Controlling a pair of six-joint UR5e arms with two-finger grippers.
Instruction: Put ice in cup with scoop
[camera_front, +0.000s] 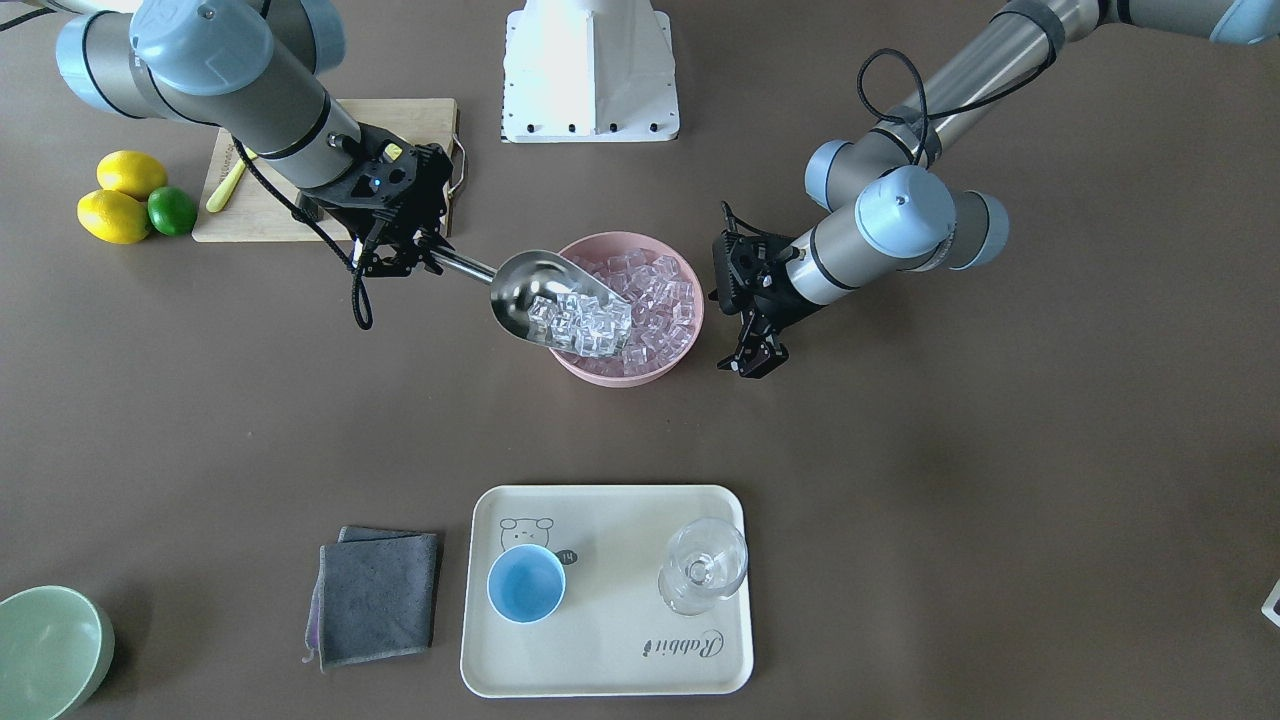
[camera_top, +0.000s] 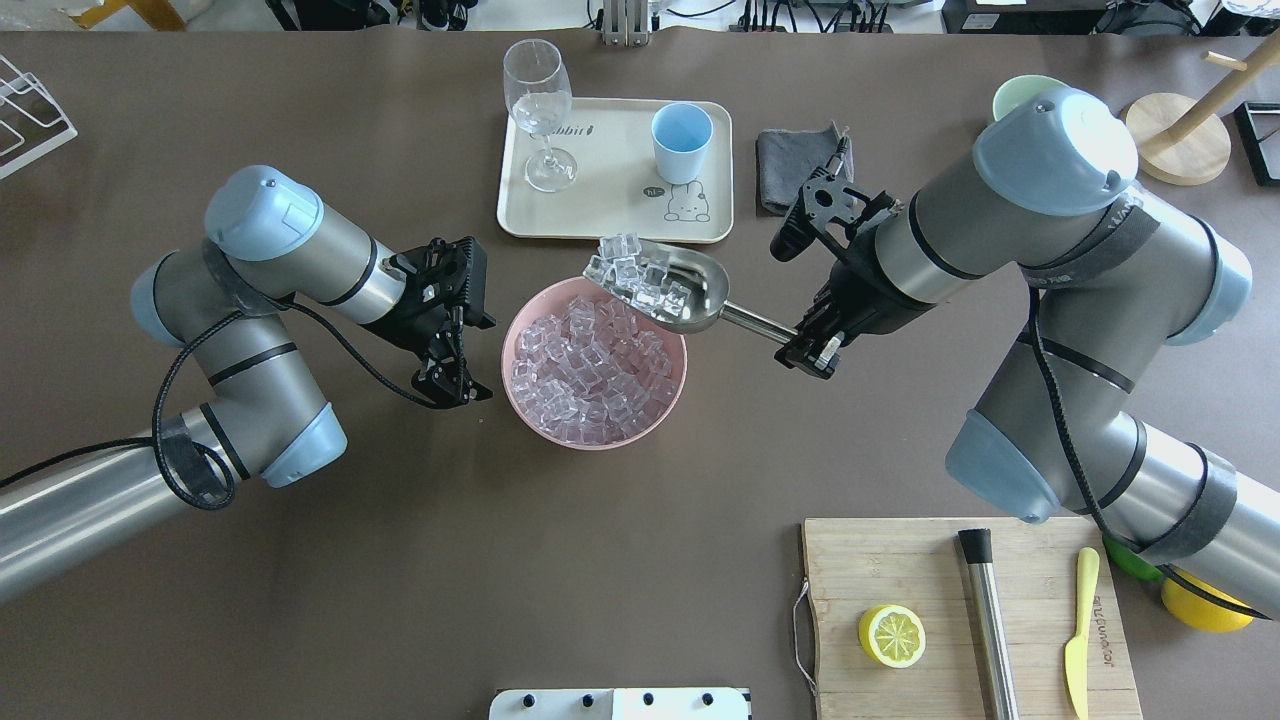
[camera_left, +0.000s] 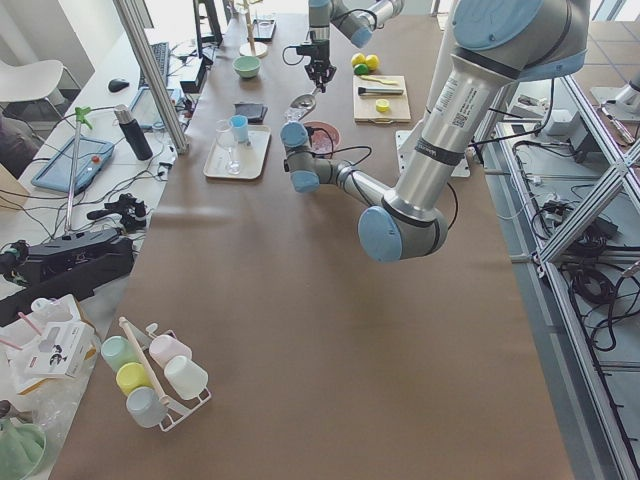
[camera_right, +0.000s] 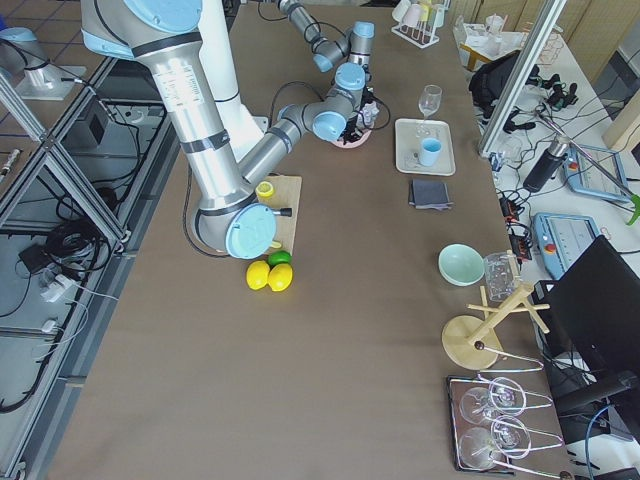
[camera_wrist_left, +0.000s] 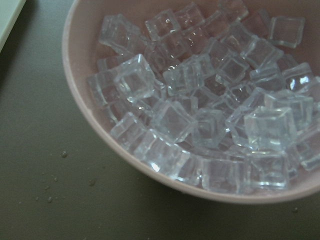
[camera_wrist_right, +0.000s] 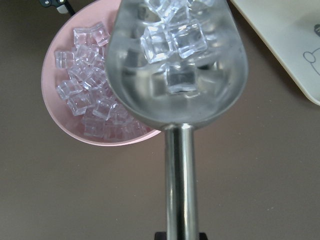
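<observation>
My right gripper (camera_top: 812, 350) is shut on the thin rod handle of the silver scoop (camera_top: 692, 290). The scoop is held above the far rim of the pink bowl (camera_top: 520, 395), towards the tray, with several clear ice cubes (camera_top: 635, 272) in its trough; it also shows in the right wrist view (camera_wrist_right: 175, 95). More ice (camera_top: 590, 365) fills the bowl. The light-blue cup (camera_top: 681, 142) stands empty on the tray. My left gripper (camera_top: 450, 378) is open and empty, just left of the bowl; its wrist view shows the ice (camera_wrist_left: 200, 115) up close.
A cream tray (camera_top: 610, 215) holds the cup and a clear stemmed glass (camera_top: 538, 100). A grey cloth (camera_top: 790, 155) lies right of it. A cutting board (camera_top: 900, 560) with a lemon half, steel cylinder and yellow knife sits near right. A pale green bowl (camera_front: 50, 650) is far off.
</observation>
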